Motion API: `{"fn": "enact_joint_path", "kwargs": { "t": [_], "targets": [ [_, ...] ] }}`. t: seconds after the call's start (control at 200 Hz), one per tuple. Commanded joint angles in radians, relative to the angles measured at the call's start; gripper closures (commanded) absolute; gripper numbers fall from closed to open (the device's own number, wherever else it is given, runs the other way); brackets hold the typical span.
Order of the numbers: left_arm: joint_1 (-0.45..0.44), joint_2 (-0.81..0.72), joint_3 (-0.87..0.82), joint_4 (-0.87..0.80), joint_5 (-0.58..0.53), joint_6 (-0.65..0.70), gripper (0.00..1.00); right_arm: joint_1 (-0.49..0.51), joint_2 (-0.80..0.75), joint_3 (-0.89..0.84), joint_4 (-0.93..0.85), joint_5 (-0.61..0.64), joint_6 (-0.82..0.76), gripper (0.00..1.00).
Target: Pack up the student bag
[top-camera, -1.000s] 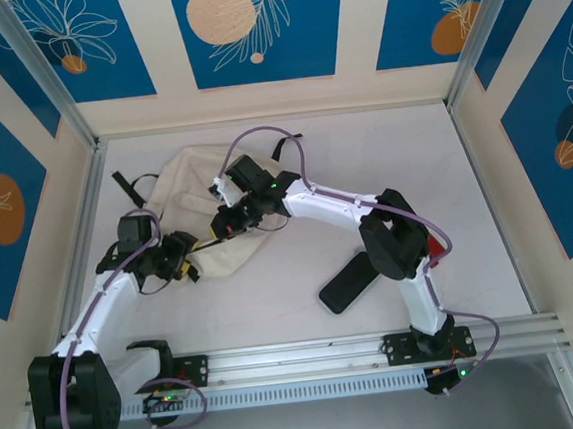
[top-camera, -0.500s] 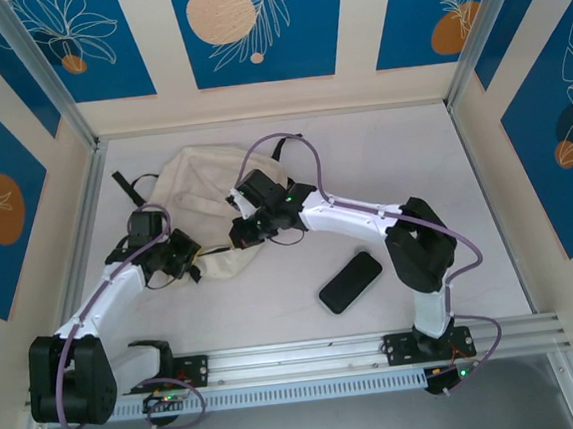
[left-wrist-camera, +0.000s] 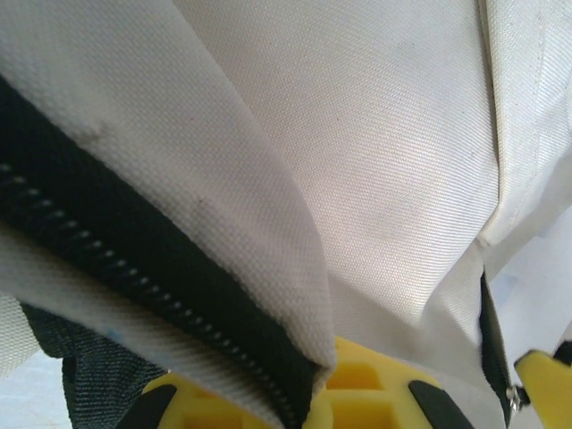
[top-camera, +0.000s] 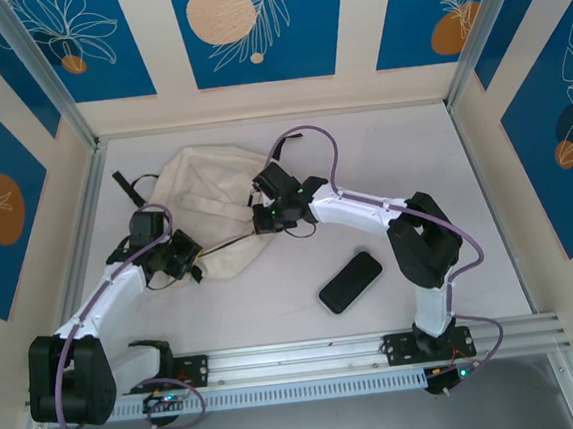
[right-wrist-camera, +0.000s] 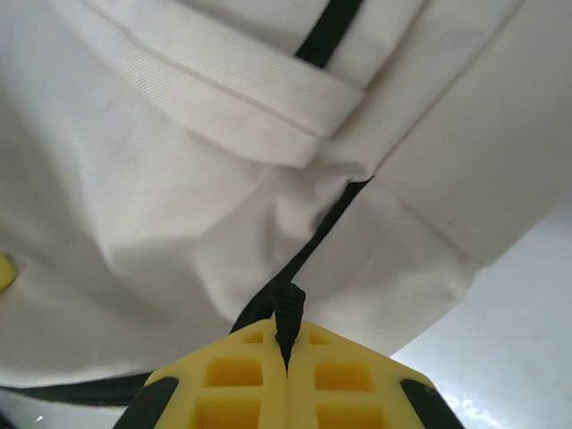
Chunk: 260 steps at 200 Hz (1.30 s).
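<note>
The student bag (top-camera: 205,197) slumps left of centre on the table (top-camera: 447,210), contents hidden. The left gripper (top-camera: 190,263) is clamped on its zippered near edge; the right gripper (right-wrist-camera: 286,349) pinches its black zipper tab (right-wrist-camera: 288,306), further right

White table (top-camera: 444,181), student bag (top-camera: 204,187), black slab (phone-like) (top-camera: 351,281)

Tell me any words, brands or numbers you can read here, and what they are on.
None can be read.
The cream bag shows plain cloth and black zipper trim, no label.
The flat black object bears no visible mark.
The blue wall panels carry only flower drawings.
</note>
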Motion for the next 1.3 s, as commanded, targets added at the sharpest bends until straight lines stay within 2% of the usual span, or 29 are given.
{"fn": "enact_joint_path", "kwargs": {
  "t": [0.0, 0.515, 0.775, 0.845, 0.94, 1.02, 1.08, 1.19, 1.295],
  "targets": [
    [0.02, -0.028, -0.014, -0.103, -0.132, 0.044, 1.0, -0.076, 0.031, 0.034, -0.092, 0.158, -0.001, 1.0],
    [0.024, -0.127, -0.009, -0.249, -0.097, 0.095, 1.0, -0.157, 0.177, 0.189, -0.129, 0.271, 0.015, 1.0],
    [0.024, -0.137, 0.013, -0.25, -0.043, 0.122, 1.0, -0.17, 0.17, 0.202, -0.141, 0.224, 0.005, 1.0],
    [0.024, -0.138, 0.048, -0.282, -0.035, 0.143, 0.75, -0.177, 0.137, 0.173, -0.142, 0.205, -0.008, 1.0],
    [0.023, -0.144, 0.105, -0.324, -0.031, 0.182, 0.54, -0.197, 0.084, 0.117, -0.143, 0.176, -0.033, 1.0],
    [0.025, -0.142, 0.156, -0.35, -0.028, 0.225, 0.41, -0.223, 0.048, 0.068, -0.147, 0.158, -0.057, 1.0],
    [0.023, -0.135, 0.189, -0.359, -0.028, 0.259, 0.35, -0.245, 0.022, 0.03, -0.142, 0.15, -0.081, 1.0],
    [0.019, -0.104, 0.247, -0.347, -0.019, 0.329, 0.3, -0.288, -0.017, -0.034, -0.12, 0.103, -0.121, 1.0],
    [-0.008, -0.047, 0.326, -0.351, -0.037, 0.371, 0.29, -0.333, -0.048, -0.044, -0.124, -0.012, -0.15, 0.77]
  ]
}}
